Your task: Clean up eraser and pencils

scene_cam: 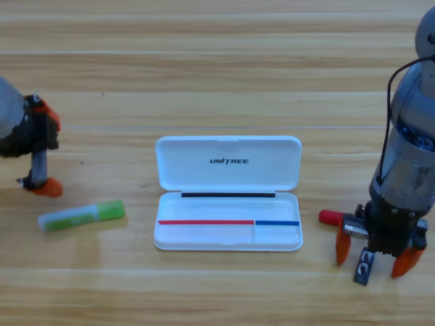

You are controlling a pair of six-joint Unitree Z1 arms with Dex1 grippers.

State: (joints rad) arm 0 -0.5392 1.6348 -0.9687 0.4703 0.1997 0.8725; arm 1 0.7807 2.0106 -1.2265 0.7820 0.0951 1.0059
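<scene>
Eraser [363, 265] apparently between right gripper [374, 260] fingers [342, 249].

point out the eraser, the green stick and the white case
eraser [363, 265]: high view, middle of the black block between the right gripper's jaws
green stick [81, 216]: high view, mid-barrel, lying left of the case
white case [228, 161]: high view, inside of the open lid
</scene>
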